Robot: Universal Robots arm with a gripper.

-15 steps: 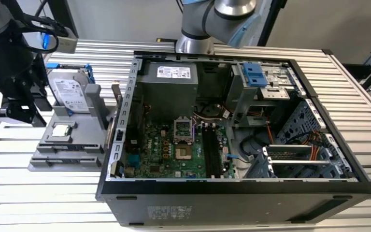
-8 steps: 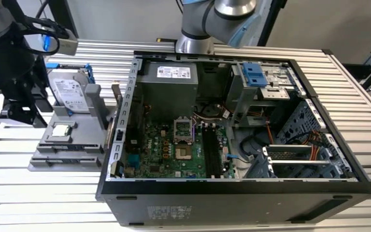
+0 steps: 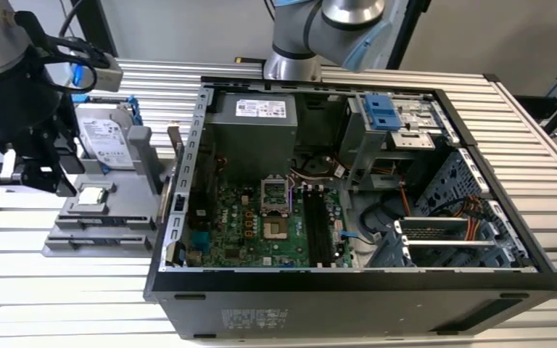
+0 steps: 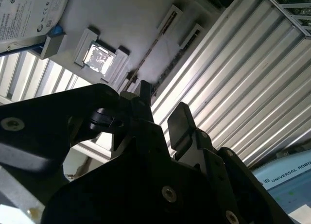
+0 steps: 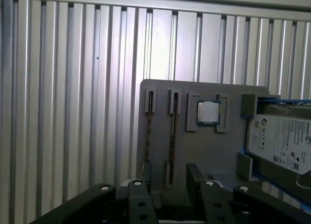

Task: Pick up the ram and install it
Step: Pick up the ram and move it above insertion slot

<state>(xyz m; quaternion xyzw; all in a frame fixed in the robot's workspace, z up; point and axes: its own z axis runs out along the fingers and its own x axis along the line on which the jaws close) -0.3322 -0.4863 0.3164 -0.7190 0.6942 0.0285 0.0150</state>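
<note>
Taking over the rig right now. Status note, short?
The black tool is open and empty, above the grey plastic parts holder.
The ram, a thin dark circuit-board stick, stands on edge in a holder slot, lined up between the tool's fingers, not gripped.
Done: nothing on the ram yet.
Left: pick-up, then install in the long black motherboard slots of the open black computer case.

The exterior view looks steeply down from afar on the open computer case and the grey holder on the desk. Both wrist views look close past the tool at that holder, the second obliquely.
</note>
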